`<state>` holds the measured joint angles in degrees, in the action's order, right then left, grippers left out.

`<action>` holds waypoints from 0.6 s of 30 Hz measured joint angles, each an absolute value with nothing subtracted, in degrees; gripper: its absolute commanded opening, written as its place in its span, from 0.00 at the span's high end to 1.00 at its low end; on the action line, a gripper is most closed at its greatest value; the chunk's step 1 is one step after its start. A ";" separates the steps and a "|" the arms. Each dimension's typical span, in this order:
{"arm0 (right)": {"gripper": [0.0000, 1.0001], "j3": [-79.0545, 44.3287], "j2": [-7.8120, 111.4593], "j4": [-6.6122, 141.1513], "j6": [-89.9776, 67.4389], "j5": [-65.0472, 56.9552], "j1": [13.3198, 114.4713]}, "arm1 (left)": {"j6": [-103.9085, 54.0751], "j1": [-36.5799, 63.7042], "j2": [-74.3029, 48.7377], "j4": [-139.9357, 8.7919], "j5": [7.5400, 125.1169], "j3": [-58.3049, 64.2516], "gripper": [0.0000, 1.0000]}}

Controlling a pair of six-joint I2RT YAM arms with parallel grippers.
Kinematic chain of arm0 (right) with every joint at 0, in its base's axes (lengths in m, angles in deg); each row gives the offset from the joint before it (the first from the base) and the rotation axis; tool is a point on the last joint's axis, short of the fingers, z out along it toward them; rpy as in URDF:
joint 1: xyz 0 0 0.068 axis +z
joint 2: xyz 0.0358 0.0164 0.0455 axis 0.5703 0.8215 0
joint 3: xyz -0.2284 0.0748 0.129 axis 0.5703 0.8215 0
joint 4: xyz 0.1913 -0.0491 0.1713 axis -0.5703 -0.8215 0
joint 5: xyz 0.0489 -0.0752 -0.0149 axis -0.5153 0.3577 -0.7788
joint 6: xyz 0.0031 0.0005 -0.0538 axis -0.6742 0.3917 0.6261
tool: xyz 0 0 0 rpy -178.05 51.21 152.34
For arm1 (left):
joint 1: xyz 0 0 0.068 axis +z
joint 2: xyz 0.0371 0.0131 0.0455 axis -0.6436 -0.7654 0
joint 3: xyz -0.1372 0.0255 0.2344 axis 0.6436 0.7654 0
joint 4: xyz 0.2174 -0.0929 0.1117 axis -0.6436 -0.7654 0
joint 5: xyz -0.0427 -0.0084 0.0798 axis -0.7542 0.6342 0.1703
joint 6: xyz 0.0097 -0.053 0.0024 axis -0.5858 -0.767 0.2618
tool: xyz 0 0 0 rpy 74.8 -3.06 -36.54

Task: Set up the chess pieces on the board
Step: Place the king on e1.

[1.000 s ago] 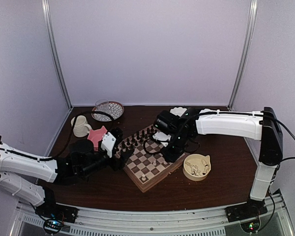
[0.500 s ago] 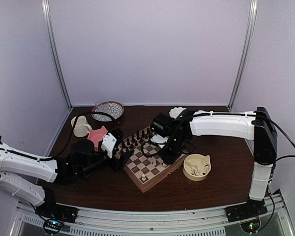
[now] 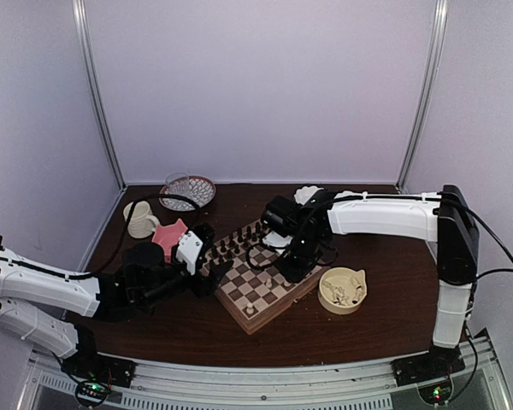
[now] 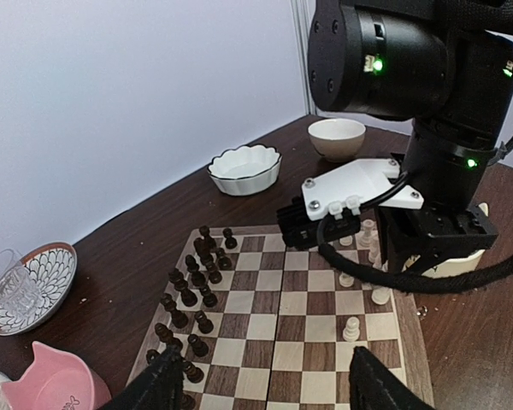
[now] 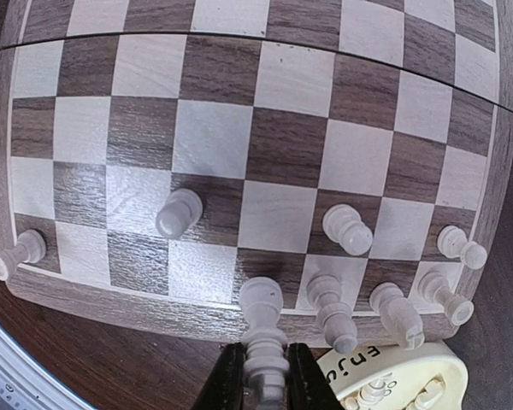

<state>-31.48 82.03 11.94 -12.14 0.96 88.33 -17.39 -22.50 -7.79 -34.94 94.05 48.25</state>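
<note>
The board (image 3: 258, 282) lies angled at mid-table. My right gripper (image 5: 263, 377) is shut on a cream-white chess piece (image 5: 262, 329), held upright over a dark square in the board's (image 5: 265, 128) edge row. Whether it touches the square I cannot tell. Several other cream pieces (image 5: 179, 212) stand in the two rows there. In the top view my right gripper (image 3: 292, 270) hangs over the board's right side. My left gripper (image 4: 269, 384) is open and empty, high over the board's (image 4: 278, 320) opposite end beside the dark pieces (image 4: 188, 295).
A cream bowl (image 3: 343, 289) holding more pieces sits right of the board. A pink cat bowl (image 3: 168, 237), a mug (image 3: 139, 219) and a glass on a patterned plate (image 3: 188, 190) stand at the back left. A white fluted bowl (image 4: 244, 168) and a small cup (image 4: 336, 138) stand behind.
My right arm has shifted a little to the left with the cream piece in its grip, bringing it over the board's edge row. The left arm has not moved.
</note>
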 measured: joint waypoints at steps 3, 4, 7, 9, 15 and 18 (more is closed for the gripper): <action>0.94 -31.48 82.51 11.92 -12.12 1.07 88.29 | -17.39 -22.50 -7.79 -34.99 94.05 48.25 0.34; 0.94 -31.51 82.68 11.92 -12.12 1.07 88.22 | -17.39 -22.50 -7.79 -35.01 94.05 48.25 0.34; 0.92 -31.51 83.23 11.92 -12.12 1.09 88.13 | -17.39 -22.50 -7.79 -35.03 94.01 48.25 0.34; 0.90 -31.51 83.36 11.90 -12.09 1.09 88.11 | -17.39 -22.50 -7.79 -35.03 93.94 48.25 0.34; 0.80 -31.53 83.38 11.90 -12.05 1.09 88.09 | -17.39 -22.50 -7.79 -35.03 93.90 48.25 0.34; 0.79 -31.59 83.38 11.88 -11.83 1.09 88.09 | -17.39 -22.50 -7.79 -35.03 93.90 48.25 0.34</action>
